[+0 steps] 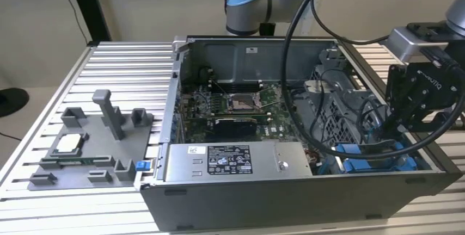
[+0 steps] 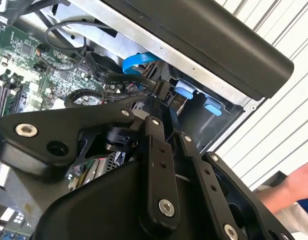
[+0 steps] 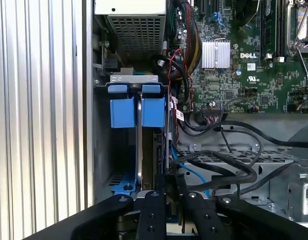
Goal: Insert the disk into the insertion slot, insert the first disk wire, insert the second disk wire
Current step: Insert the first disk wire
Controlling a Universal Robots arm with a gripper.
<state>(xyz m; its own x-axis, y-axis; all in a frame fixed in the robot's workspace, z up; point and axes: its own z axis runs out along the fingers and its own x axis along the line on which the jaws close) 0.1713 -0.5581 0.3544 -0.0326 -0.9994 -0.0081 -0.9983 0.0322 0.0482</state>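
In the first wrist view the insertion slot (image 3: 101, 150) is a grey bay against the case wall. Two bright blue tabs (image 3: 131, 107) stand at its end, and a thin silver edge between them looks like the disk (image 3: 139, 150) seated edge-on. My gripper (image 3: 168, 176) hangs just beside the bay with its fingers closed on the black plug of a disk wire (image 3: 233, 167). That wire loops away over the grey cage. In the second wrist view the gripper (image 2: 167, 97) and plug sit next to the blue tabs (image 2: 185, 92). In the exterior view the gripper (image 1: 402, 130) hovers over the blue slot (image 1: 367, 164).
The open grey computer case (image 1: 291, 202) lies on a slatted metal table (image 1: 123, 61), with the motherboard (image 1: 232, 107) and a labelled grey box (image 1: 225, 161) inside. A blue cable (image 2: 139, 60) curves near the bay. A grey fixture (image 1: 87, 148) sits outside the case. A person's hand (image 2: 299, 182) is beyond the case.
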